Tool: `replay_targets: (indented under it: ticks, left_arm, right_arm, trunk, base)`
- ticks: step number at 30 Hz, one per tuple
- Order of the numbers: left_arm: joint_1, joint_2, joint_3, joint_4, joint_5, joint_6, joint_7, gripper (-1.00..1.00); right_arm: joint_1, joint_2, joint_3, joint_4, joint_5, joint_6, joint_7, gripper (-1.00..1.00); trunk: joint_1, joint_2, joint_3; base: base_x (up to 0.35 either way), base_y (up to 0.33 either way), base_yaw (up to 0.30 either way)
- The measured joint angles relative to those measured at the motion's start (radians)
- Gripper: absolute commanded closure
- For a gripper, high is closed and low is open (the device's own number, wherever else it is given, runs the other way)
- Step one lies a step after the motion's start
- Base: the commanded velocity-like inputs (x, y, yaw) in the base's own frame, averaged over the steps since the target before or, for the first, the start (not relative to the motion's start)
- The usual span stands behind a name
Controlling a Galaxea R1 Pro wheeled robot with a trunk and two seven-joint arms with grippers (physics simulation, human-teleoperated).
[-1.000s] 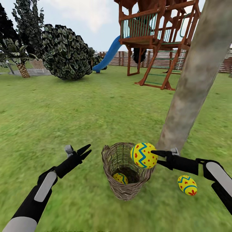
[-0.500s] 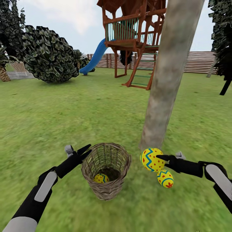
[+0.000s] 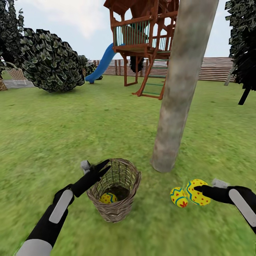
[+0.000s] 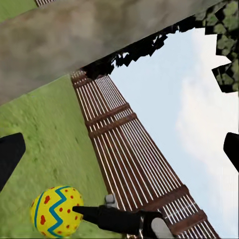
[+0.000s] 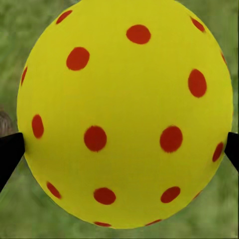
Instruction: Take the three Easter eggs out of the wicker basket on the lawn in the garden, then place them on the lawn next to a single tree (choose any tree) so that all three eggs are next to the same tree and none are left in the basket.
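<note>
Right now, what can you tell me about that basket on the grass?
The wicker basket is small, round, brown open weave, tapering downward. It stands upright on the lawn, left of the tree trunk. One yellow egg lies inside at the bottom. The left gripper hovers at its rim, jaws open.

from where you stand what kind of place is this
Most likely a fenced back garden with a play area: grass lawn, a wooden play tower with a blue slide, and a slatted wooden fence behind.
</note>
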Motion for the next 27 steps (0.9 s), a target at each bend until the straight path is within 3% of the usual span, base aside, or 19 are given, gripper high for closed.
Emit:
replay_targets:
  ticks: [2,3,4,5,6,8,11,14,18,27]
  left_arm:
    - [-0.001,-0.007,-0.077,-0.018,-0.012,-0.013,0.009,-1.0]
    - [-0.001,-0.008,-0.113,-0.034,-0.035,-0.031,0.013,-1.0]
    - [-0.001,-0.009,-0.147,-0.054,-0.088,-0.054,0.016,-1.0]
    - [-0.001,-0.029,-0.172,-0.076,-0.192,-0.074,0.018,-1.0]
    - [-0.002,-0.033,-0.176,-0.078,-0.201,-0.076,0.018,-1.0]
    - [-0.002,-0.035,-0.179,-0.078,-0.205,-0.076,0.018,-1.0]
    - [-0.002,-0.041,-0.227,-0.076,-0.207,-0.091,0.02,-1.0]
    - [-0.002,-0.045,-0.276,-0.067,-0.213,-0.157,0.022,-1.0]
    - [-0.002,-0.057,-0.284,-0.066,-0.254,-0.167,0.024,-1.0]
    - [-0.001,-0.061,-0.285,-0.069,-0.258,-0.168,0.024,-1.0]
  right_arm:
    - [-0.001,0.001,-0.014,-0.01,0.018,-0.002,-0.091,1.0]
    - [-0.001,0.001,-0.015,-0.018,0.019,-0.002,-0.105,1.0]
    - [-0.001,0.001,-0.016,-0.026,0.02,-0.002,-0.114,1.0]
    - [-0.001,0.0,-0.016,-0.032,0.021,-0.001,-0.12,1.0]
    - [-0.001,0.0,-0.016,-0.032,0.022,-0.002,-0.125,1.0]
    - [-0.001,0.001,-0.015,-0.036,0.023,-0.002,-0.17,1.0]
    - [-0.001,0.003,-0.011,-0.036,0.022,-0.004,-0.202,1.0]
    - [-0.001,0.004,-0.01,-0.034,0.021,-0.006,-0.205,1.0]
    - [-0.001,0.004,-0.01,-0.033,0.021,-0.006,-0.206,1.0]
    - [-0.002,0.02,-0.007,-0.03,0.022,-0.009,-0.206,1.0]
  trunk:
    - [0.0,0.0,0.0]
    - [0.0,0.0,0.0]
    - [0.0,0.0,0.0]
    - [0.0,0.0,0.0]
    - [0.0,0.0,0.0]
    - [0.0,0.0,0.0]
    - [0.0,0.0,0.0]
    - [0.0,0.0,0.0]
    - [0.0,0.0,0.0]
    - [0.0,0.0,0.0]
  base:
    - [0.263,-0.148,0.0]
    - [0.31,-0.045,0.0]
    - [0.327,-0.065,0.0]
    - [0.328,-0.086,0.0]
    - [0.329,-0.094,0.0]
    - [0.311,-0.146,0.0]
    - [0.277,-0.193,0.0]
    - [0.18,-0.253,0.0]
    - [0.022,-0.306,0.0]
    - [-0.045,-0.316,0.089]
